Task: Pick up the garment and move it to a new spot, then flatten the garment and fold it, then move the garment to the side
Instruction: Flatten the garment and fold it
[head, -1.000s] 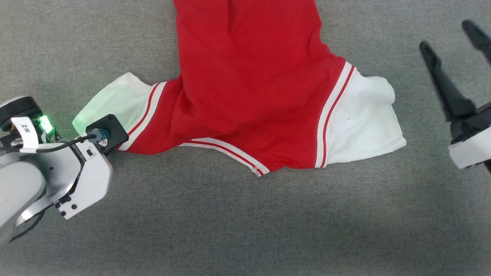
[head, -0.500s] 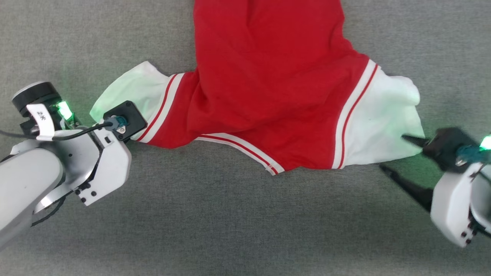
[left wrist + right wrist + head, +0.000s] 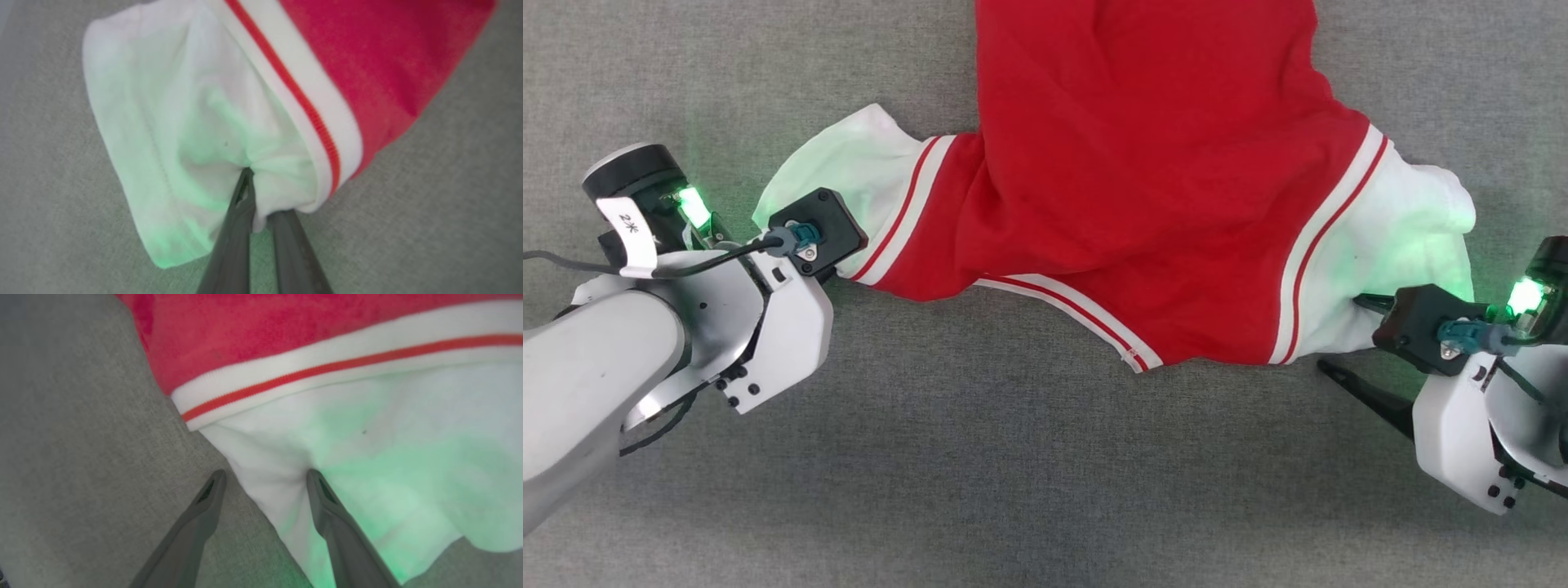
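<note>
The garment (image 3: 1160, 204), a red soft-fabric T-shirt with white short sleeves and thin red-and-white stripe trim at the sleeve seams, lies on the grey, coarse-textured worktop (image 3: 1013, 490). Its red body runs off the top edge of the head view and a sleeve reaches out to either side. The fabric is rumpled, with a deep fold down the red part and a striped band along its near edge. The left gripper (image 3: 253, 192) sits at the near corner of the left sleeve (image 3: 849, 175). In the left wrist view its two long dark fingers (image 3: 231, 245) are drawn close together, so the jaws are narrow and pinch a bunch of the white cloth, which puckers into creases at the fingertip. One finger lies over the cloth and the other passes beneath its edge. In the head view a black block on the wrist covers that grip. The right gripper (image 3: 265, 475) is at the near edge of the right sleeve (image 3: 1409, 229) with its jaws wide apart. They straddle the sleeve's hem, one finger pressing on the white cloth and the other on the bare worktop just beside it. Green light (image 3: 1523, 296) from both wrists tints the two sleeves.
</note>
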### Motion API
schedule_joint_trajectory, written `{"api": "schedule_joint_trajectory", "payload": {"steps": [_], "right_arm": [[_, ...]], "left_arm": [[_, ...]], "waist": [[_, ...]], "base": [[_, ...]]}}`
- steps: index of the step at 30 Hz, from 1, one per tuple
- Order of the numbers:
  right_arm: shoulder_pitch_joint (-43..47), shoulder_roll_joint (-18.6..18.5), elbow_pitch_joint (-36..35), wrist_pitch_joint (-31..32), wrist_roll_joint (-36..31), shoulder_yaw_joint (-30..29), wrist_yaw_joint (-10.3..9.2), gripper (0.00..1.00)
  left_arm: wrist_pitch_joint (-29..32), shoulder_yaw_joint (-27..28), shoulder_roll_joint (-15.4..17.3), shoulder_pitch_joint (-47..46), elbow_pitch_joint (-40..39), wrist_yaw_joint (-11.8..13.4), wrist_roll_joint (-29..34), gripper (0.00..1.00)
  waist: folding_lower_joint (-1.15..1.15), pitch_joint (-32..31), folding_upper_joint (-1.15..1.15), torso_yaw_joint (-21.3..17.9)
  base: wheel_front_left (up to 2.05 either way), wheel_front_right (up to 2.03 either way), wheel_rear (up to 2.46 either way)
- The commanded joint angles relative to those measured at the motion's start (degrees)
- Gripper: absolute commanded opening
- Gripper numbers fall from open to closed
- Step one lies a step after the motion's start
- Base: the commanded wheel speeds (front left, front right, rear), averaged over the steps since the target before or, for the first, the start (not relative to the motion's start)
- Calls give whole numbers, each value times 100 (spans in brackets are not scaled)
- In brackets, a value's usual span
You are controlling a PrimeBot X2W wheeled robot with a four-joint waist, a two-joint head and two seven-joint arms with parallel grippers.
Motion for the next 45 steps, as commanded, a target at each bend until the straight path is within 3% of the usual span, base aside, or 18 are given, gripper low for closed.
{"api": "schedule_joint_trajectory", "payload": {"steps": [1, 3, 4, 5, 6, 9, 18, 27, 32, 36, 40, 45], "right_arm": [[14, 28, 233, 76, -92, 243, -35, 88], [-86, 13, 316, 27, -116, 403, -36, 43], [-150, 0, 355, 6, -129, 479, -37, 30], [-188, -23, 397, 6, -153, 537, -37, 5], [-239, -26, 431, -49, -159, 568, -37, 0], [-358, -15, 527, -164, -158, 594, -39, 0], [-270, -13, 416, -932, -204, -203, -32, 0], [266, -117, -82, -1277, -84, -1663, -33, 0], [658, -120, -343, -1408, 57, -2790, -33, 0], [1092, 6, -578, -1441, 171, -3915, -33, 0], [1338, 110, -762, -1402, 324, -4489, -33, 0], [1073, 321, -720, -1451, 667, -4523, -33, 0]], "left_arm": [[8, -113, -177, 87, 79, 5, -11, 0], [-26, -115, -184, 72, 111, 5, -79, 0], [-28, -114, -188, 70, 120, 5, -92, 0], [-30, -115, -197, 67, 130, 5, -105, 0], [-56, -116, -201, 60, 144, 5, -145, 0], [-106, -116, -218, 34, 200, 5, -227, 0], [-1465, -59, -158, -148, 695, 6, -1167, 0], [-2721, -57, -166, -237, 641, 6, -2170, 0], [-3208, 72, 174, -273, 31, 6, -2883, 0], [-3425, 286, 545, -280, -604, 6, -3447, 0], [-3475, 408, 675, -267, -928, 6, -3913, 0], [-3286, 503, 400, -428, -581, 6, -4491, 0]], "waist": [[0, 16, -1, 21], [0, 26, -1, 32], [0, 31, -1, 35], [0, 32, -1, 39], [0, 34, -1, 44], [0, 26, -1, 40], [0, -368, -1, -51], [0, -1019, -1, -113], [0, -1239, -1, -124], [0, -1297, -1, -101], [0, -1291, -1, -70], [0, -1154, -1, -38]], "base": [[0, 0, 0], [0, 0, 0], [0, 0, 0], [0, 0, 0], [0, 0, 0], [0, 0, 0], [0, 0, 0], [0, 0, 0], [0, 0, 0], [0, 0, 0], [0, 0, 0], [0, 0, 0]]}}
